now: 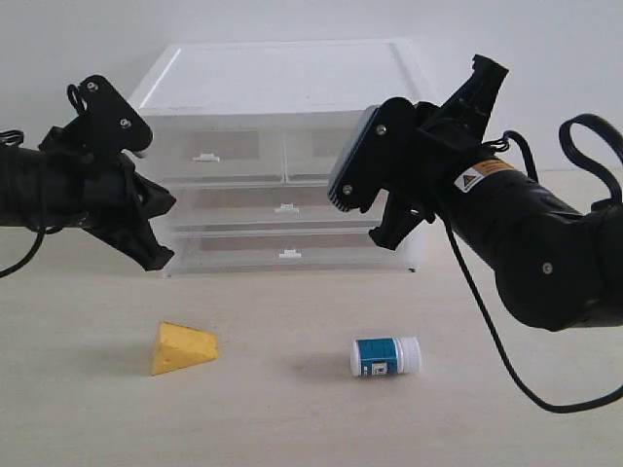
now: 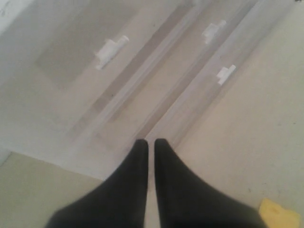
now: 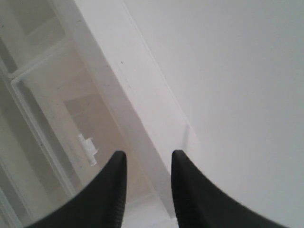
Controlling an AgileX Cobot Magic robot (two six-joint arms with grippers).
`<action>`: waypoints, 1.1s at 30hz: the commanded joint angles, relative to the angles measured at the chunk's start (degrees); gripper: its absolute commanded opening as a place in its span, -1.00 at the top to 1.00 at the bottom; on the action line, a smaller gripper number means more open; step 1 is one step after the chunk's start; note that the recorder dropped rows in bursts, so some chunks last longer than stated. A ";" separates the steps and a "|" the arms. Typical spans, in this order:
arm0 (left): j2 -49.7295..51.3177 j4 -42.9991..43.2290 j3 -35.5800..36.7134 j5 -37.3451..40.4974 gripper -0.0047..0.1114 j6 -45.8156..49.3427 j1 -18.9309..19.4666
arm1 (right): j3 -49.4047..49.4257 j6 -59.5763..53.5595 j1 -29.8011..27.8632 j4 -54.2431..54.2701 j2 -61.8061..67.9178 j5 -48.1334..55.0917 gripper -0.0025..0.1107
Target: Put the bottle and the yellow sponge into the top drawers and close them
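**Exterior view: both top drawers shut, both things on the desk, and a light cabinet that may slide**

I have the left tool (image 2: 148,144) clenched on nothing, its fingers pressed together and aimed at the cabinet (image 1: 282,73) front. The right tool (image 3: 147,159) is released, its jaws parted with nothing between them, and it hangs close to the cabinet's upper right corner.

The top drawers (image 1: 234,146) look fully shut. The yellow sponge (image 1: 182,348) sits on the desk (image 1: 487,428) well below the left tool. The bottle (image 1: 385,356) lies on its side on the desk, below the right tool and apart from it.

My worries from here:

- **Small handle:** The tab handle (image 3: 88,149) ahead of the right tool is small. A slightly off approach would let the jaws slip off it, or push the drawer face instead of pulling it.
- **Light cabinet:** The cabinet looks like light plastic. A pull that binds could drag the whole unit forward, and a nudge at that corner could turn it.
- **Clenched left tool:** It can grasp nothing until I release it, so driving it in as it is would only shove things.
- **Bottle on its side:** It may roll if one finger touches it first.
- **Foam wedge:** The sponge's sloped faces may squeeze out of a pinch.
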 commanded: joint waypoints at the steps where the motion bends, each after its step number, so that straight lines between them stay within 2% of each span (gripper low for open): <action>1: -0.26 0.30 -0.86 -1.63 0.85 0.25 -0.06 | -0.22 -0.32 0.15 -0.10 0.03 -0.01 0.46; 7: -0.16 -1.85 -1.44 -0.69 0.85 0.25 2.08 | -0.22 -0.32 0.15 -0.21 0.03 0.32 0.46; 14: -0.05 -9.87 -5.64 7.44 0.85 0.25 5.65 | -0.22 -0.32 0.15 -0.88 0.03 2.48 0.46; 22: 0.03 -12.17 -7.98 10.28 0.85 0.25 5.74 | -0.22 -0.32 0.15 -1.36 0.03 2.95 0.46; 26: 1.08 -12.17 -7.97 7.29 0.85 0.25 5.74 | -0.22 0.16 0.15 -1.63 0.03 2.95 0.46; 33: 4.97 -11.84 -9.14 7.38 0.85 0.25 5.74 | -0.22 1.50 0.15 -4.39 0.03 3.07 0.46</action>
